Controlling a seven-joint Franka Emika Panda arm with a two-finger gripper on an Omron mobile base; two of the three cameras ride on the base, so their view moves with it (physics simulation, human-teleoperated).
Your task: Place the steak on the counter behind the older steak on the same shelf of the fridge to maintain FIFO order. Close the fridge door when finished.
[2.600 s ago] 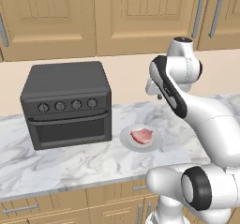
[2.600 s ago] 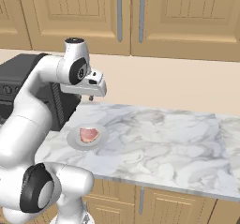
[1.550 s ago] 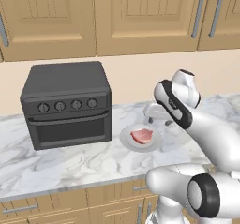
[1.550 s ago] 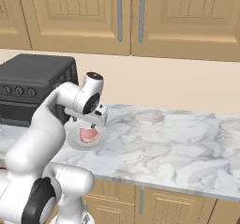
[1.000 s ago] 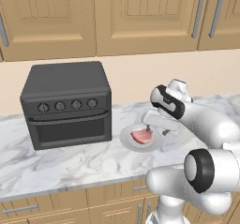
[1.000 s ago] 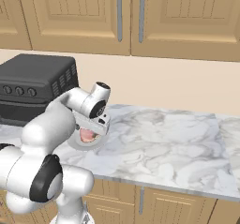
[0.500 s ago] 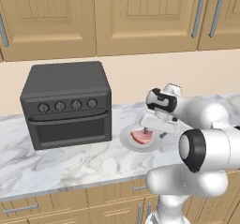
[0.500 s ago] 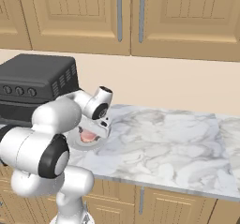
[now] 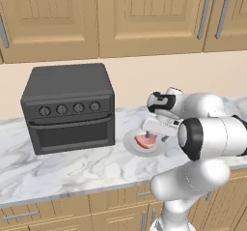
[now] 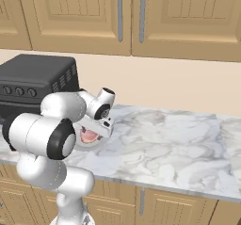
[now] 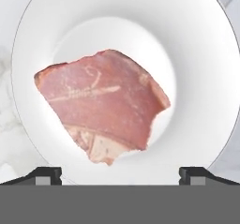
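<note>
The steak (image 11: pixel 101 106), a pink-red slab with a pale fat edge, lies on a round white plate (image 11: pixel 197 54) on the marbled counter (image 9: pixel 72 167). My gripper (image 11: pixel 120 174) hangs open just above it, pointing down, with one fingertip (image 11: pixel 47 174) on each side of the plate's near rim. From the left base view the steak (image 9: pixel 144 140) peeks out under the gripper (image 9: pixel 154 129). In the right base view the steak (image 10: pixel 88 135) shows under the gripper (image 10: pixel 101 125). Nothing is held. The fridge and its door are out of view.
A dark grey toaster oven (image 9: pixel 70 107) stands on the counter left of the plate (image 9: pixel 130 144). Light wooden wall cabinets (image 9: pixel 144 12) hang above. Bare marbled counter (image 10: pixel 164 144) stretches to the right of the plate. The counter's front edge runs just before the plate.
The arm has folded down and brought the hand from high above the counter to just over the steak. The jaws stayed open. Steak and plate have not moved.
</note>
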